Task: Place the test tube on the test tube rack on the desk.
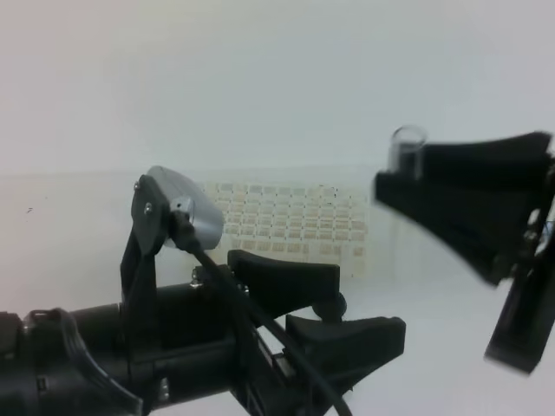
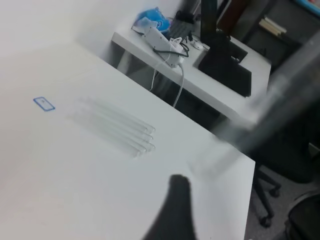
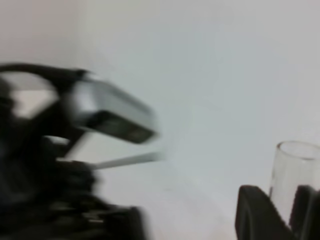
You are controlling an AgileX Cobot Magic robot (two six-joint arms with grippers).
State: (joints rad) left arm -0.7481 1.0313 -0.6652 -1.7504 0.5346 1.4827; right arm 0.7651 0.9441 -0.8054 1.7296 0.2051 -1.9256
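The test tube (image 3: 291, 167) stands upright, its clear body between the two black fingers of my right gripper (image 3: 277, 194), which is shut on it. In the exterior high view its round rim (image 1: 408, 137) pokes up above the right gripper (image 1: 395, 179), right of and above the white test tube rack (image 1: 290, 224) on the desk (image 1: 69, 247). My left gripper (image 1: 364, 305) hangs low in front of the rack, open and with nothing between its fingers.
Several more clear tubes (image 2: 117, 125) lie side by side on the desk (image 2: 65, 190) near a small blue-edged label (image 2: 44, 103). Past the desk's edge are another table with cables (image 2: 167, 47) and an office chair base (image 2: 267, 192).
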